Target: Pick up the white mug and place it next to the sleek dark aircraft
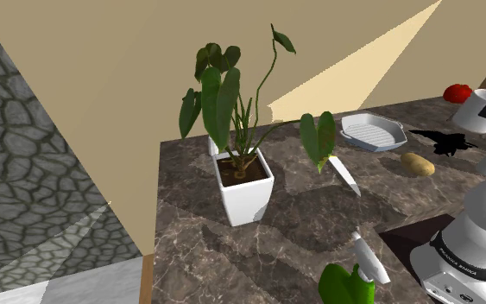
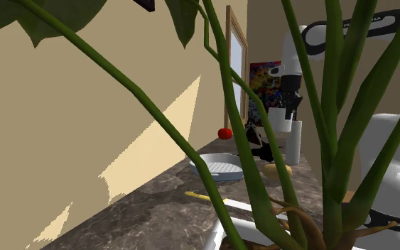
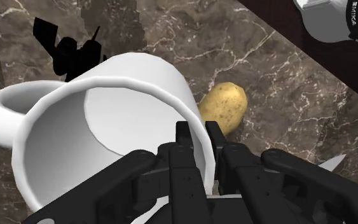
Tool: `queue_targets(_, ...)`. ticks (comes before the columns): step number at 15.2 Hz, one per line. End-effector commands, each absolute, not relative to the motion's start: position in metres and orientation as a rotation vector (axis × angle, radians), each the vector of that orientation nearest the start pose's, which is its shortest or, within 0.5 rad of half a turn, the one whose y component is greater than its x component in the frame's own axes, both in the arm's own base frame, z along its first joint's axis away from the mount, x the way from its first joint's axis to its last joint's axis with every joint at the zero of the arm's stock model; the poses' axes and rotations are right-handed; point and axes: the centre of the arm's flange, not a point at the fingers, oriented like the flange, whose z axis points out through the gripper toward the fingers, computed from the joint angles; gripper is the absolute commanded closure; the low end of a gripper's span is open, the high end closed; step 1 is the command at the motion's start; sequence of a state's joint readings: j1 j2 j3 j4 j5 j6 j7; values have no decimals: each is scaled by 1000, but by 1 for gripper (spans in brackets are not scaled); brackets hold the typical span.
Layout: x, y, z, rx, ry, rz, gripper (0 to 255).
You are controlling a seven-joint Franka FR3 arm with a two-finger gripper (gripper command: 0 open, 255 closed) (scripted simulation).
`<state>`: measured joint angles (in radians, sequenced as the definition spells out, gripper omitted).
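White mug (image 3: pixel 133 76) hangs rim-pinched in the claw (image 3: pixel 200 137); lower it level beside the dark aircraft (image 3: pixel 66 54) — avoiding the potato (image 3: pixel 225 105).

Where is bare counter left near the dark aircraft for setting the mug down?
Bare counter lies between aircraft, potato and stand, and more between plant pot and knife. Tray, potato and aircraft crowd together.
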<state>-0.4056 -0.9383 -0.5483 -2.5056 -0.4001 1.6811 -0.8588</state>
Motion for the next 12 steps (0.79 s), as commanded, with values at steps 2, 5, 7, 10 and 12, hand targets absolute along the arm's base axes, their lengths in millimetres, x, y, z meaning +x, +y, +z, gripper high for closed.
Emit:
queue_targets(2,96,-321,522,-3140,-213,-86,255)
queue_targets(5,64,-345,522,-3140,-213,-86,255)
queue_targets(7,57,-350,517,-3140,-213,-86,255)
queue_targets(10,57,-350,501,-3140,-213,-86,255)
queue_targets(12,57,-350,490,-3140,-213,-86,255)
